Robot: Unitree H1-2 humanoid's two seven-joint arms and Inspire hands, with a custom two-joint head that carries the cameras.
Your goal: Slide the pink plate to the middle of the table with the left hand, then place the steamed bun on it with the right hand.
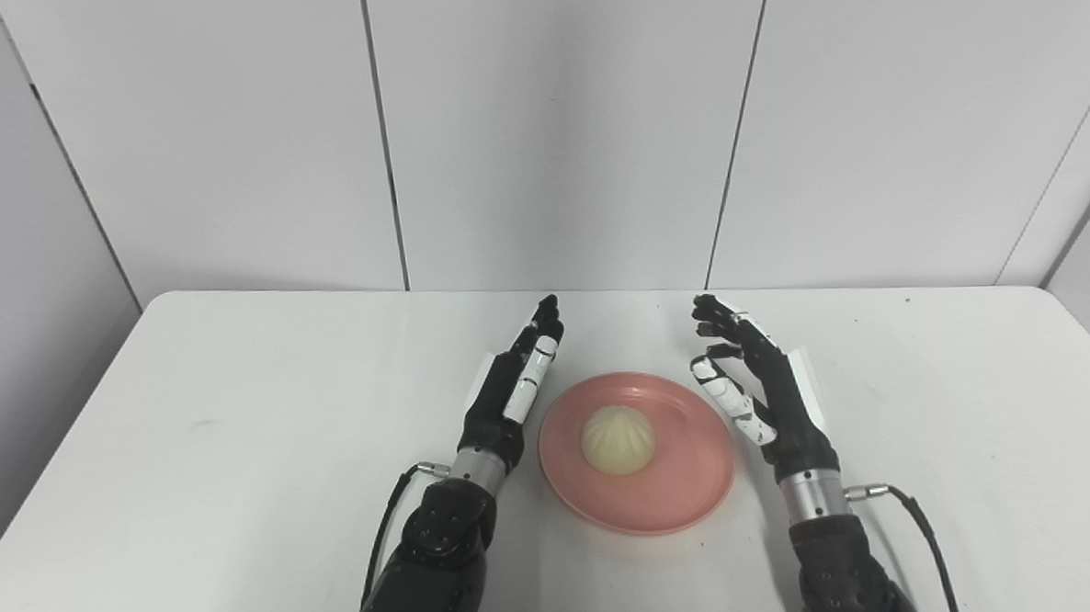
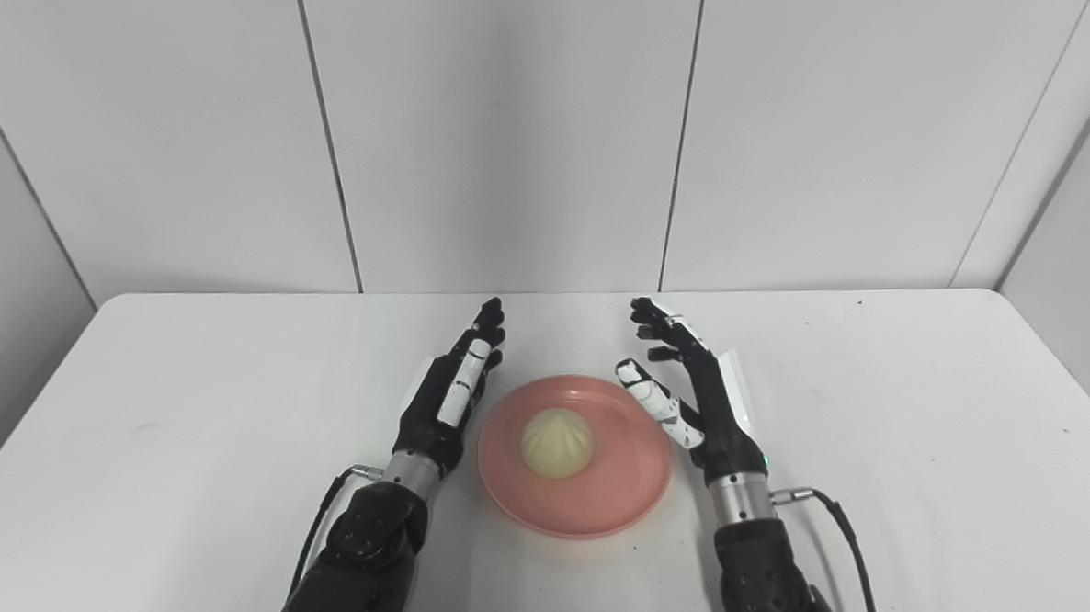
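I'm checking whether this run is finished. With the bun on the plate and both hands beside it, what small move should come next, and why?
Probably just draw both hands back toward the table's near edge. The pale round steamed bun already sits on the round pink plate near the middle of the white table, and the left hand and right hand are open, holding nothing.

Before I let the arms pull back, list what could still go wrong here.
1. The left hand lies close beside the pink plate; drawing back, it might nudge the rim off centre.
2. The right hand, open, has fingers near the rim; they could clip it and jolt the steamed bun.
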